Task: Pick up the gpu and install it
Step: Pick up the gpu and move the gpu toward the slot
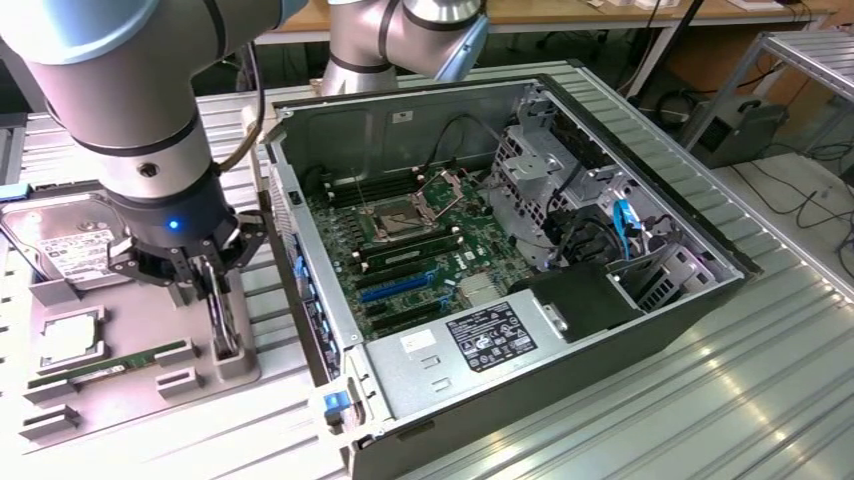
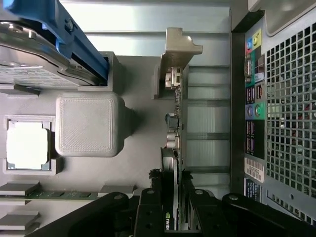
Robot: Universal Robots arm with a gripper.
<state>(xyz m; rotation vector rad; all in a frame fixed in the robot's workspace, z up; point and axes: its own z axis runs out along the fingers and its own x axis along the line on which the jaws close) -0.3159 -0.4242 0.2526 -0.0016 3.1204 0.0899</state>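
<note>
Pick step: my pincer (image 2: 173,207) looks clamped on the gpu (image 2: 178,123), which stands on edge in its grey holder (image 1: 120,390) just beside the PC case (image 1: 561,330). Next, imo: straight lift, no tilt.

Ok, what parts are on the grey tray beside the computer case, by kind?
Hard drive: 1
Processor chip: 1
Memory stick: 1
Graphics card: 1
Total: 4

Counts: 1 gpu (image 2: 176,121), 1 hard drive (image 1: 60,245), 1 RAM stick (image 1: 114,362), 1 CPU chip (image 2: 27,145), 1 tray (image 1: 134,402), 1 computer case (image 1: 654,335), 1 hand (image 2: 174,196).
</note>
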